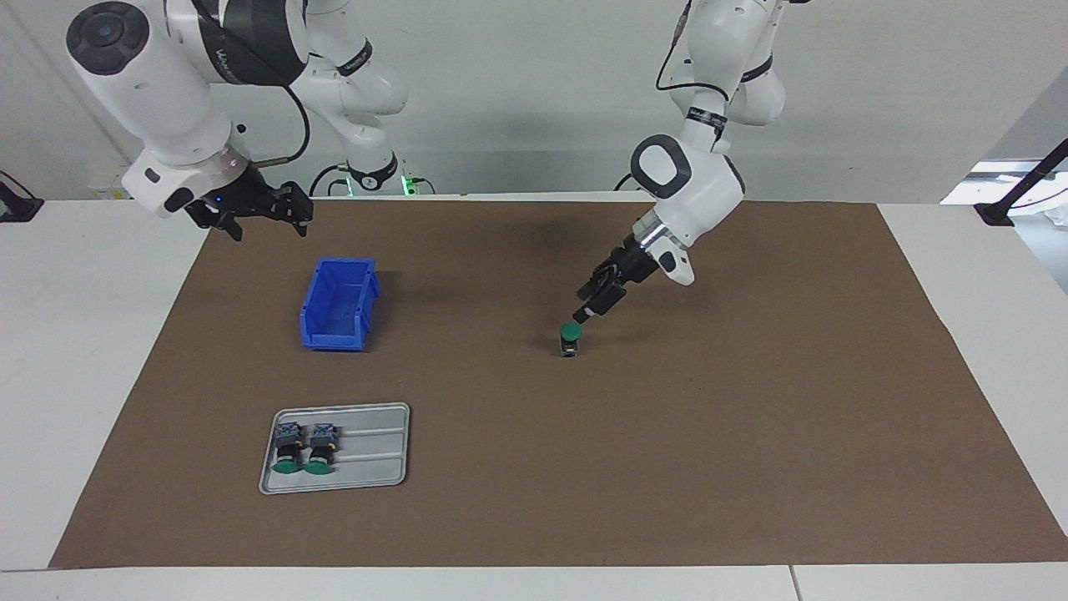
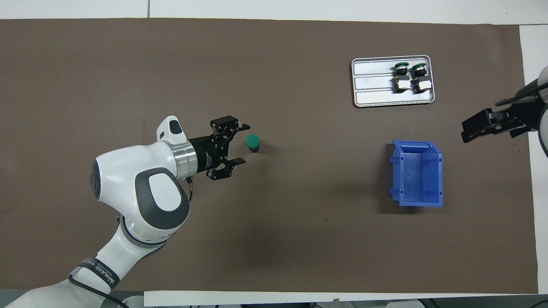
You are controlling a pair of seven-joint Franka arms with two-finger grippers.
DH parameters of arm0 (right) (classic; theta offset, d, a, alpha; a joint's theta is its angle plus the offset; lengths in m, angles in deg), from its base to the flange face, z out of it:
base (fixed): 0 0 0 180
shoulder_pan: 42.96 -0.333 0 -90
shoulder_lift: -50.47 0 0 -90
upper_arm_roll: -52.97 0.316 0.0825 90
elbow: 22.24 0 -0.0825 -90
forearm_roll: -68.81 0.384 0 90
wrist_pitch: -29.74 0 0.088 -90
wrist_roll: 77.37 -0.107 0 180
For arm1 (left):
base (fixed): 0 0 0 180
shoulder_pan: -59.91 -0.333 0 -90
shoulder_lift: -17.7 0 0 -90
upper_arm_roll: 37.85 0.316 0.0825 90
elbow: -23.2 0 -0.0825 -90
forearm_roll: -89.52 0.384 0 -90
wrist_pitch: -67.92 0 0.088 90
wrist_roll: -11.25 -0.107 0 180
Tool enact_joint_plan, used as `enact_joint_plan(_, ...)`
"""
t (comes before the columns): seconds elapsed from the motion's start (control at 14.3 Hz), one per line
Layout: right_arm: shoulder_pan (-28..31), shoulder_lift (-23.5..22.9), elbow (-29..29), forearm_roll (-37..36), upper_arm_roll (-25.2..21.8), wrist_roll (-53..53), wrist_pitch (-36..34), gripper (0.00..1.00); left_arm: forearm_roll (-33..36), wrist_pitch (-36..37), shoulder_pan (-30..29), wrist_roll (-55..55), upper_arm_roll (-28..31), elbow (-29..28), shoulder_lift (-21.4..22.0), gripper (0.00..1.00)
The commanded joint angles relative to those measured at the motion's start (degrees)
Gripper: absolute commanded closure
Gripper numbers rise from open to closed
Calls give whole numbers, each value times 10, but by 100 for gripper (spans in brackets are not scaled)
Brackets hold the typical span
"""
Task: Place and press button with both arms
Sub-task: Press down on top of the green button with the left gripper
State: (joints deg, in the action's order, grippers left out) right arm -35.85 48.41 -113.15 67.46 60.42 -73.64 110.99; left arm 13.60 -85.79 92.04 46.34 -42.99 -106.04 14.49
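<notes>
Two white arms worked over a brown mat [image 1: 751,434] on the counter. From the left arm's end: the left end effector [image 2: 241,143] hung open just above and beside the button [image 2: 252,141], which stood upright, green cap up, mid-mat. Toward the right arm's end sat a blue bin [image 2: 417,173] and, farther from the robots, a tray [image 2: 372,81] holding two spare switches [image 2: 410,77]. The right end effector [image 2: 473,128] waited open over the mat's edge.

The button [image 1: 570,338] stands upright on the brown mat [image 1: 667,459], green cap up. The left gripper [image 1: 588,310] hangs just above it, jaws apart, not touching. Toward the right arm's end from the button sits a blue bin [image 1: 338,304]; the right gripper [image 1: 267,219] waits raised near that bin.
</notes>
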Motion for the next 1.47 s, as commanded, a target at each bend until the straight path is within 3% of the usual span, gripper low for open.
enact_joint_plan(0.0,6,12,-15,6,2,12,9,1,21,-3,-3,10,1,-8,15,0)
enact_joint_plan(0.21,7,12,-15,6,2,12,8,0,201,23,-7,22,2,2,9,0)
enact_joint_plan(0.28,6,12,-15,6,2,12,9,0,234,65,-15,49,6,24,6,0)
enact_joint_plan(0.49,6,12,-15,6,2,12,9,0,500,186,-34,193,8,129,-27,0)
enact_joint_plan(0.63,7,12,-15,6,2,12,9,1,587,220,-27,223,8,162,-41,2)
enact_joint_plan(0.7,7,12,-15,6,2,12,8,0,596,236,-26,223,8,178,-45,14)
enact_joint_plan(0.84,7,12,-15,6,2,12,8,0,660,292,-18,225,8,244,-99,40)
enact_joint_plan(0.91,7,12,-15,6,2,12,8,0,684,293,-11,228,8,259,-115,49)
enact_joint_plan(1.05,7,12,-15,6,2,12,8,0,692,286,-8,229,8,261,-123,75)
enact_joint_plan(1.19,7,12,-15,6,2,12,8,0,692,284,8,228,8,266,-133,88)
enact_joint_plan(1.4,7,12,-15,6,2,11,8,0,692,279,16,229,8,266,-134,93)
